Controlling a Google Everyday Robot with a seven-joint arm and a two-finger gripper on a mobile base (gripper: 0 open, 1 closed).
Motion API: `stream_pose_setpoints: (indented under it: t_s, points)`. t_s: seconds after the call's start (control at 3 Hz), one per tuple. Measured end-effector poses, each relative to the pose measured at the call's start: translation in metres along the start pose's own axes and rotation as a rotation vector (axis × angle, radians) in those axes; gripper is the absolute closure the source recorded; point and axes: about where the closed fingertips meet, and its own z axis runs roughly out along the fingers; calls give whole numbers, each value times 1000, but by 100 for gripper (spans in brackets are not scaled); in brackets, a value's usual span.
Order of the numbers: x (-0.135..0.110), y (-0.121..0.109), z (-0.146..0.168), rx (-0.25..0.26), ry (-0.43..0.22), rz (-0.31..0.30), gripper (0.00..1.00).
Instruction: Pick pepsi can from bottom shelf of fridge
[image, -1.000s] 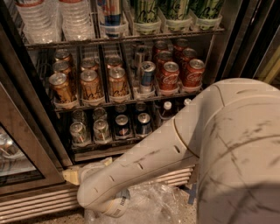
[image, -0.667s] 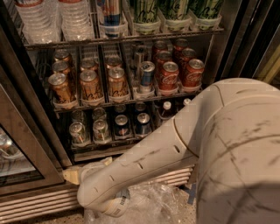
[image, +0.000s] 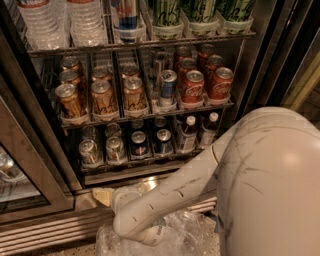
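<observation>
The fridge (image: 260, 75) stands open in the camera view. The pepsi can (image: 138, 143), dark navy with a silver top, stands upright at the front of a middle lane on the bottom shelf (image: 125, 167). A brighter blue can (image: 163, 141) is just right of it, and silver cans (image: 89, 151) are to its left. My white arm (image: 200, 175) reaches down and left across the lower right. The gripper (image: 151, 233) is low in front of the fridge's base, well below the shelf and apart from the can, partly hidden by the arm.
Two small bottles (image: 186, 134) stand at the right of the bottom shelf. The rack above holds gold cans (image: 104, 97) and red cans (image: 192, 86). The glass door (image: 20, 175) at left is shut. Crinkled clear plastic (image: 185, 235) lies by the slatted base (image: 45, 232).
</observation>
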Motion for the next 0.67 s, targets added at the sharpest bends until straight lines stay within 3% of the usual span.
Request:
stream_pose_setpoints:
  t_s: [0.33,0.67]
  points:
    - [-7,-40,18,1,-67,55,0]
    - [-28,-46,28,-47,-163,-4,0]
